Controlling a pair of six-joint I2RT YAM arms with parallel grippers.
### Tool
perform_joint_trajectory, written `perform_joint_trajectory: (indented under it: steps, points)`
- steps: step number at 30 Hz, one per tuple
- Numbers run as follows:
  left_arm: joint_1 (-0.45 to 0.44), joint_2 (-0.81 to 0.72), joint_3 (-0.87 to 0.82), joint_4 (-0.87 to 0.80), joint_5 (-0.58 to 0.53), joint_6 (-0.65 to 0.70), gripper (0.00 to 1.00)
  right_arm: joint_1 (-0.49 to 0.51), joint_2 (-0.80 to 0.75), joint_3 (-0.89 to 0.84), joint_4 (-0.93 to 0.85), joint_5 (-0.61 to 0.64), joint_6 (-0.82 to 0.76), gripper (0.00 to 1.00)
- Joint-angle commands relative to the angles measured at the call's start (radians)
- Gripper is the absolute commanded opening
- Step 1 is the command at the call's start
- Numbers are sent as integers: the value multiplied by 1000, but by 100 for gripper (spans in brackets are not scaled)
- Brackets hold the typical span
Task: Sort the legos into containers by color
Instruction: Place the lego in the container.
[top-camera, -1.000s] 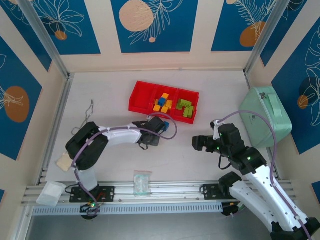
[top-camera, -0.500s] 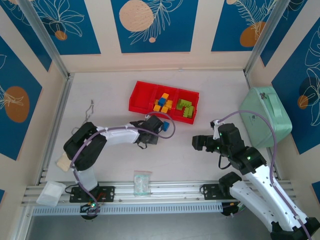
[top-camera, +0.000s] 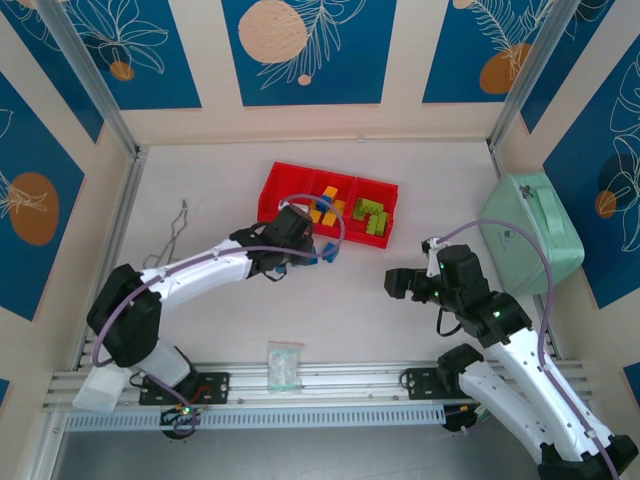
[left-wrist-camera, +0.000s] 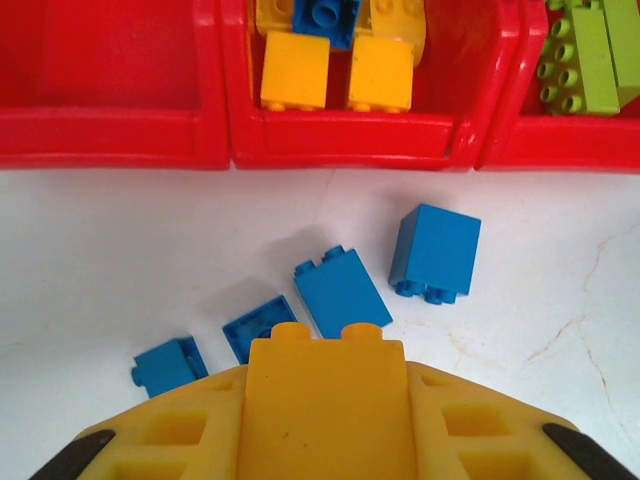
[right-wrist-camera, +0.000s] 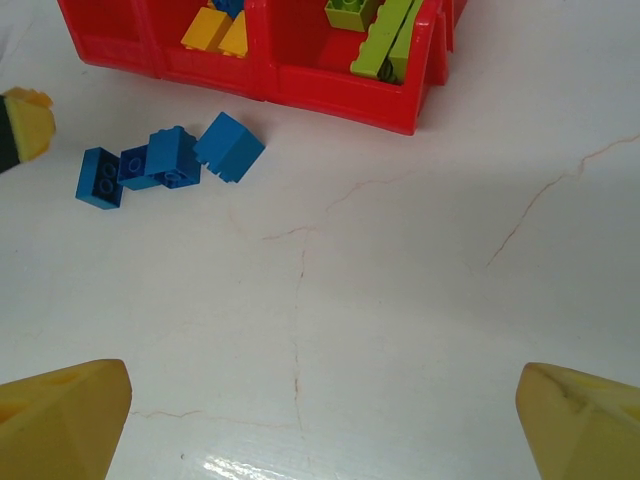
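Note:
My left gripper (left-wrist-camera: 325, 385) is shut on an orange-yellow lego (left-wrist-camera: 325, 420), studs pointing at the red tray (left-wrist-camera: 340, 150). Several blue legos (left-wrist-camera: 435, 250) lie on the table just below that gripper, in front of the tray. The left container (left-wrist-camera: 110, 60) holds nothing, the middle one has orange-yellow legos (left-wrist-camera: 295, 72) and a blue lego (left-wrist-camera: 325, 15), and the right one has lime green legos (left-wrist-camera: 585, 60). From above, the left gripper (top-camera: 300, 235) hangs at the tray's (top-camera: 275, 205) front wall. My right gripper (top-camera: 395, 285) stands open over bare table, right of the blue legos (right-wrist-camera: 170, 160).
A mint-green case (top-camera: 535, 235) stands at the right wall. A clear plastic bag (top-camera: 285, 365) lies at the near edge between the arm bases. A thin wire piece (top-camera: 178, 225) lies at the left. Bare table stretches between the right gripper and the tray.
The left arm has stretched out and carried its gripper up and forward, nearer the tray's front wall. The right arm has not moved.

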Motion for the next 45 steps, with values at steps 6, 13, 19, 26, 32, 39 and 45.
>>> perform_joint_trajectory:
  steps: [6, 13, 19, 26, 32, 39, 45]
  points:
    - [70, 79, 198, -65, 50, 100, 31, -8, -4, 8, 4, -24, 7, 99]
    - [100, 309, 505, -66, 105, 176, 33, -7, -11, 12, -7, -21, 14, 99]
    - [128, 428, 666, -72, 110, 179, 33, -5, -29, 18, -23, -6, 14, 99]
    - [148, 484, 719, -75, 175, 172, 33, -5, -15, 14, -16, 1, 20, 99]
    - [148, 583, 807, -64, 223, 186, 36, -5, -12, 18, -24, -4, 19, 99]
    - [154, 703, 931, -86, 195, 226, 56, 5, -16, 26, -37, -2, 27, 99]
    - [154, 753, 999, -89, 214, 284, 78, 42, -20, 24, -46, 31, 45, 99]
